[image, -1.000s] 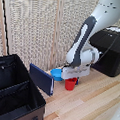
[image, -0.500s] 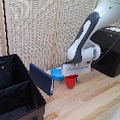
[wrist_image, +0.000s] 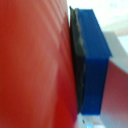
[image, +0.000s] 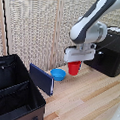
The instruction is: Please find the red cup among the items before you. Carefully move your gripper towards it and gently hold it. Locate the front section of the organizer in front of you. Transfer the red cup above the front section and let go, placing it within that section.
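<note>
a: where is the red cup [image: 73, 67] relative to the hand [image: 76, 60]?

b: right under it, with its rim up in the hand and its body hanging below. it sits clear of the desk [image: 89, 97], lifted above the wood, just beside the blue bowl [image: 58, 73] on the exterior view's right.

a: and is the hand closed on it?

b: yes. in the wrist view a dark-blue finger [wrist_image: 95, 60] with its black pad lies flat against the cup's red wall, which fills most of that picture. so the hand is closed on the cup by its thin wall.

a: how is the arm posed?

b: the white arm [image: 90, 25] comes in from the exterior view's upper right, bends at a thick joint and drops to the wrist block, so the hand points straight down at the desk.

a: what about the organizer [image: 14, 94]?

b: it stands at the exterior view's lower left, well apart from the cup. its front section [image: 14, 101] is open at the top, and a blue flap [image: 41, 78] leans at its side, between it and the bowl. a black boxy appliance [image: 112, 52] sits behind the arm on the exterior view's right.
</note>
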Motion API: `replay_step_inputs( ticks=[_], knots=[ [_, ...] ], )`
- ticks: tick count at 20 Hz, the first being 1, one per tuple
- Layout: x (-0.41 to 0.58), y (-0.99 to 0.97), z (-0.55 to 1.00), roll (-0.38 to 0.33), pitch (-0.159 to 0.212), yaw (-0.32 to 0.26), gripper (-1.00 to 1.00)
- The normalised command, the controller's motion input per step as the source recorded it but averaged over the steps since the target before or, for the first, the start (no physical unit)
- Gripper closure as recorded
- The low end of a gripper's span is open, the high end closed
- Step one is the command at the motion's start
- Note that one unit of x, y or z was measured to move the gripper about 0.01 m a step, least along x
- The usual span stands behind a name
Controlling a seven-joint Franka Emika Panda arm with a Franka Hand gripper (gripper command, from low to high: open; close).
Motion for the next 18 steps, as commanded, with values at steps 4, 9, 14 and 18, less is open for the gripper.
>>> replay_step_inputs(
  ticks=[4, 9, 14, 18],
  knots=[
    [0.169, 0.43, 0.65, 0.113, 0.161, 0.040, 1.00],
    [0.128, 0.69, 0.64, 0.115, 0.139, 0.025, 1.00],
    [0.079, 0.85, 0.49, 0.102, 0.094, 0.008, 1.00],
    [0.019, 0.93, 0.33, 0.037, 0.027, 0.000, 1.00]
  ],
)
